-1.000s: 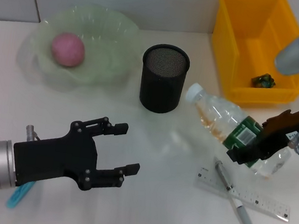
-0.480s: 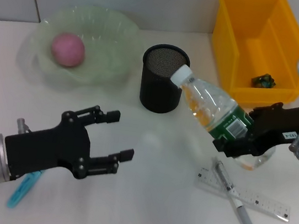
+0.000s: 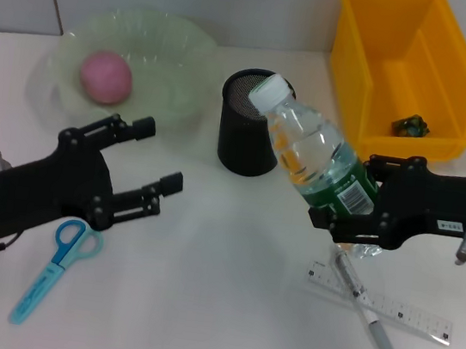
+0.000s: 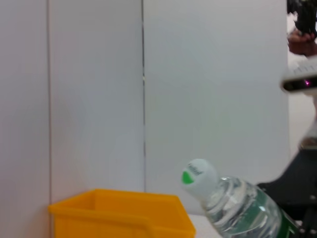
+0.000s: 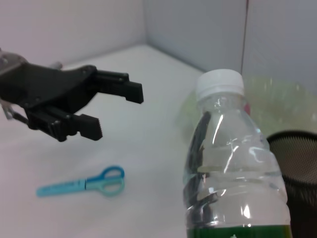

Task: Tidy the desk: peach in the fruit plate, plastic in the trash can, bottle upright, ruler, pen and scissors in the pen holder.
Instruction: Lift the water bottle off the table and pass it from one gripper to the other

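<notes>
R gripper (image 3: 350, 215) pinching bottle (image 3: 309, 155), tilting it beside holder (image 3: 255, 121); L gripper (image 3: 152, 163) hovering spread nr scissors (image 3: 55, 269).

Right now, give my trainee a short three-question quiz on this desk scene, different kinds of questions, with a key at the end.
1. True or false: the peach lies in the fruit plate.
2. Which gripper holds the bottle? A) left B) right C) neither
3. Fill in: the pen lies across the ____.

Key:
1. True.
2. B. The right gripper is shut on the bottle's lower part, tilted with its cap toward the pen holder; the left gripper is open and empty, above the table near the scissors.
3. ruler.
</notes>
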`<act>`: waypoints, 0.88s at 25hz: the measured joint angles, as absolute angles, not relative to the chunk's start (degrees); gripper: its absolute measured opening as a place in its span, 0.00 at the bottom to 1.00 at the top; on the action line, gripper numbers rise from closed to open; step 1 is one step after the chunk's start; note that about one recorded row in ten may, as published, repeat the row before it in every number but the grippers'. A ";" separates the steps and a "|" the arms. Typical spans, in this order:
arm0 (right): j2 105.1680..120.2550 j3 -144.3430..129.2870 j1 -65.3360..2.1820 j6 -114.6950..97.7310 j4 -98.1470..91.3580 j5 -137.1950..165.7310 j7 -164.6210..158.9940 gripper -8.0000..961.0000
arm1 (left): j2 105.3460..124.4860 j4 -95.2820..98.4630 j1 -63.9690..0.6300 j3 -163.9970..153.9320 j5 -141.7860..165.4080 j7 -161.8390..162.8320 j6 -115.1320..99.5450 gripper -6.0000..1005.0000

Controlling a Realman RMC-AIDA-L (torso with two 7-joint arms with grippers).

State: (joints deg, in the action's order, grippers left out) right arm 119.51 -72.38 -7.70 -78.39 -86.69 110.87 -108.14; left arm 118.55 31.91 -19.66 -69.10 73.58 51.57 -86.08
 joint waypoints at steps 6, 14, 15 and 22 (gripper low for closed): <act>119.25 -68.97 -7.39 -78.98 -78.16 101.06 -94.96 0.80 | 118.39 31.04 -19.68 -67.78 69.66 52.03 -86.81 0.78; 119.31 -67.78 -9.47 -78.21 -68.74 96.10 -80.95 0.80 | 118.39 30.56 -19.72 -67.64 65.52 53.44 -88.05 0.78; 119.27 -67.75 -9.60 -78.26 -67.53 94.64 -78.82 0.80 | 118.39 30.44 -19.72 -67.55 65.00 53.57 -88.30 0.78; 119.15 -67.34 -10.82 -78.92 -63.55 90.57 -73.07 0.80 | 118.29 30.39 -20.12 -67.06 64.46 55.11 -89.91 0.78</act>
State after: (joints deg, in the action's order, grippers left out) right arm 119.15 -67.34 -10.82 -78.92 -63.55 90.57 -73.07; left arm 118.29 30.39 -20.12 -67.06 64.46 55.11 -89.91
